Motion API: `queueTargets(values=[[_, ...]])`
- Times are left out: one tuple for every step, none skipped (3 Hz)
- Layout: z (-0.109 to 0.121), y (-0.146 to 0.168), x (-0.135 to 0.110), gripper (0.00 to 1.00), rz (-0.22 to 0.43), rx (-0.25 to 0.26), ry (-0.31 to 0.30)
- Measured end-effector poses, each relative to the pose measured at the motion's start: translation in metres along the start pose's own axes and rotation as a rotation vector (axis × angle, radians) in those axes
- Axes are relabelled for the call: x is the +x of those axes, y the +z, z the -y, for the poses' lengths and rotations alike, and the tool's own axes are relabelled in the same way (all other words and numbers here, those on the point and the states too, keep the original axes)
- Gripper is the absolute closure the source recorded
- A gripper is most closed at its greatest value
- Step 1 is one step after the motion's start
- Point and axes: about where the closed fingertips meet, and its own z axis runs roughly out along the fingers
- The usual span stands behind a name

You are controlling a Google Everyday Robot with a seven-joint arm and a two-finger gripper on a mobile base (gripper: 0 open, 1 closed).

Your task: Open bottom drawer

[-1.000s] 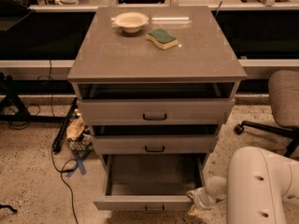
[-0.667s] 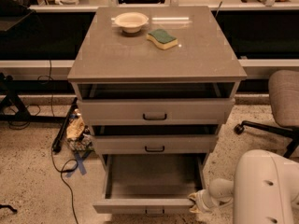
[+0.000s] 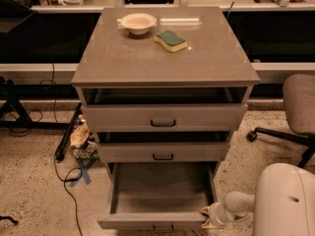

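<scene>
Starting at the near right, your gripper (image 3: 210,216) sits at the right-hand end of the bottom drawer (image 3: 147,221) front, touching its corner or just beside it. The bulky white arm (image 3: 283,200) lies behind it to the right. You cannot tell from this view how far apart the jaws are or whether they have hold of anything, because the tip is tucked against the corner. The small dark handle (image 3: 162,227) is at the middle of the front, well left of the gripper, at the very bottom edge of view.

Over the last second the drawer front has come a little nearer to you, baring more of its floor. The arm's body has drawn off toward the near right with it. Read that as the pull working. The bottom drawer now stands far out from the cabinet with its inside open to view, so I judge the task nearly or wholly done. Pulling further may run the drawer against its stop.

Beyond it, the middle drawer (image 3: 162,151) and the top drawer (image 3: 162,117) each show a dark gap above their fronts. Farther still, the worktop (image 3: 147,58) carries a pale bowl (image 3: 138,22) toward its far edge. A green-and-yellow sponge (image 3: 171,40) lies just right of the bowl, apart from it. An office chair (image 3: 300,100) stands off to the right.
</scene>
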Motion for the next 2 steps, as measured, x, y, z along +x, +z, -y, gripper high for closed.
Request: queueTargets(values=[[-0.0015, 0.0015, -0.0008, 0.81, 0.002, -0.003, 0.0], [-0.0035, 0.0035, -0.002, 0.5, 0.004, -0.007, 0.0]])
